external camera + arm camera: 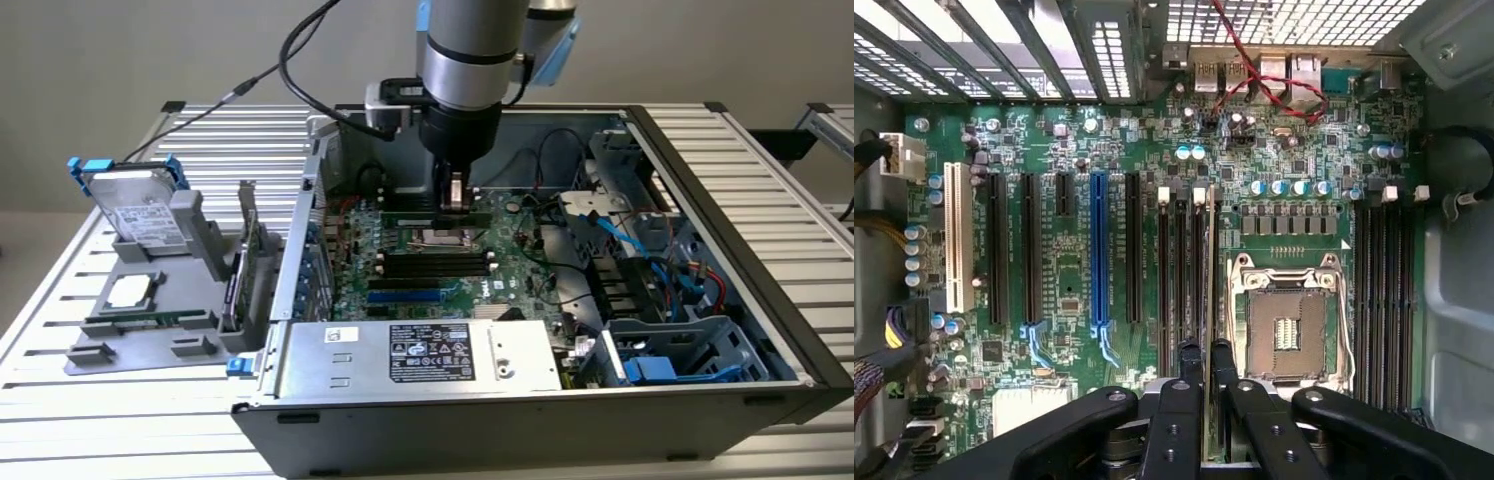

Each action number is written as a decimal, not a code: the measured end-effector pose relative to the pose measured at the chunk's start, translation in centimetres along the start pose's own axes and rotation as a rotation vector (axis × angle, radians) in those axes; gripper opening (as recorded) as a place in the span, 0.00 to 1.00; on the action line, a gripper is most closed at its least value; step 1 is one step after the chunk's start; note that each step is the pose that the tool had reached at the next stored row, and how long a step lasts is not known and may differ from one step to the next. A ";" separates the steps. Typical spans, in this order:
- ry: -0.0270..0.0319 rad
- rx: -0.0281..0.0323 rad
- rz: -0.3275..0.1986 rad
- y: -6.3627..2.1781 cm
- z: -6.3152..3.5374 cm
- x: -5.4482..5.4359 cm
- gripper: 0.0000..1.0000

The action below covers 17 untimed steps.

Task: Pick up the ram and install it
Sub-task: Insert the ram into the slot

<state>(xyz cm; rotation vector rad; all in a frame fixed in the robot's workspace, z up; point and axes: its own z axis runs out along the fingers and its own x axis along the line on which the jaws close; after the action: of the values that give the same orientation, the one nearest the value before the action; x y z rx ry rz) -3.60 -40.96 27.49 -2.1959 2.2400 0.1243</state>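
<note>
Ram (414, 215): thin, narrow green stick

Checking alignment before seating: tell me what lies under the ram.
Under the ram, held in the tool, run black memory slots beside the CPU socket. The slot directly beneath is covered by the ram itself, so contact cannot be judged.

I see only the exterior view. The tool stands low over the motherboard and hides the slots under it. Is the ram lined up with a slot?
Observer: Yes. In the wrist view the ram is edge-on between the fingers of the tool. It runs parallel to the black memory slots, on the row nearest the CPU socket.
Operator: Are the neighbouring slots free?
Observer: The slots beside it look empty.
</note>
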 end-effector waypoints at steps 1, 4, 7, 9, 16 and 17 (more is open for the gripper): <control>0.0000 0.0007 0.000 0.00 0.18 0.0 0.15; -0.0001 0.0027 0.000 0.00 0.73 0.0 0.15; -0.0001 0.0041 0.000 0.00 1.28 0.0 0.15; 0.0000 0.0052 -0.001 0.00 1.64 0.0 0.15; -0.0002 0.0077 -0.001 -0.05 2.91 0.1 0.15; -0.0001 0.0079 -0.001 -0.06 3.10 0.1 0.15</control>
<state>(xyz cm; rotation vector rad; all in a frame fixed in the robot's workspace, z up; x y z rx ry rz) -3.71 -40.89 24.39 -2.1928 2.2355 0.1153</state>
